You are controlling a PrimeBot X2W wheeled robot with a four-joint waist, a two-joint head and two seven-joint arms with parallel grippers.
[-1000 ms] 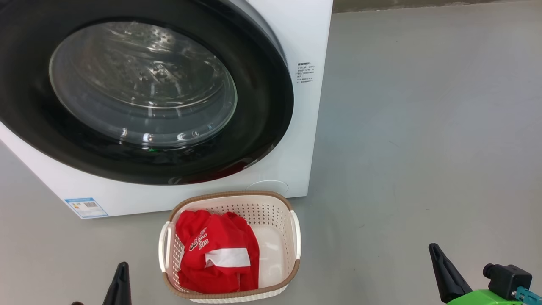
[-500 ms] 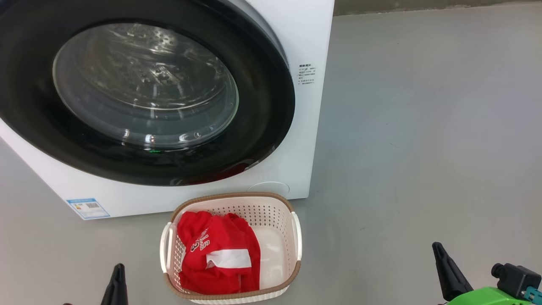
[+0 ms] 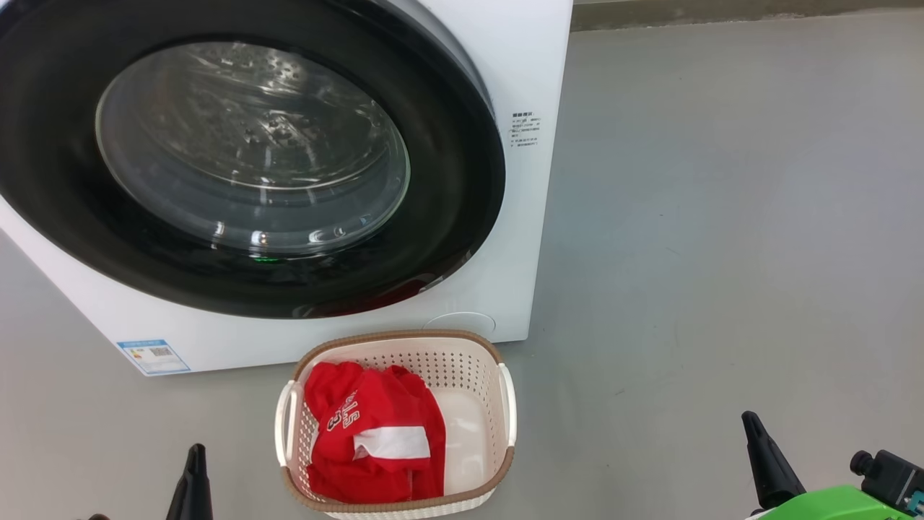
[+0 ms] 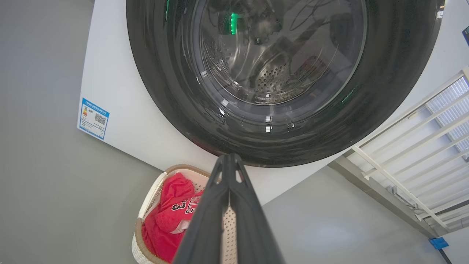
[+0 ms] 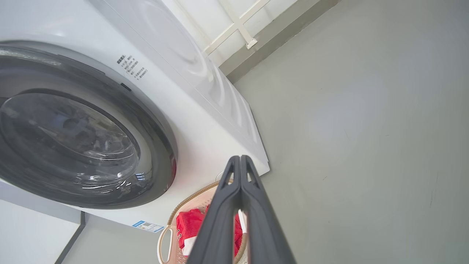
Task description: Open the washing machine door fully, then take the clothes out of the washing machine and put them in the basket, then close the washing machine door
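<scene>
The washing machine [image 3: 527,65] is white and stands at the upper left. The washing machine door [image 3: 455,180], with its black rim and glass bowl, lies against the machine's front. In front of it on the floor stands the cream basket [image 3: 397,338], and the red clothes [image 3: 368,419] with white lettering lie in its left half. My left gripper [image 3: 193,466] is shut at the bottom edge, left of the basket, and holds nothing. My right gripper [image 3: 758,440] is shut and empty, well to the basket's right. The left wrist view shows the shut fingers [image 4: 229,172] over the basket [image 4: 146,205].
Grey floor [image 3: 722,253] spreads to the right of the machine up to a wall base [image 3: 722,11]. A white barred frame [image 4: 421,128] stands beside the machine in the left wrist view. A blue energy sticker [image 3: 153,355] marks the machine's lower left corner.
The whole head picture has drifted slightly down and right, so the camera moved. The left gripper's tip has slid a little to the left. Both grippers stay shut.
</scene>
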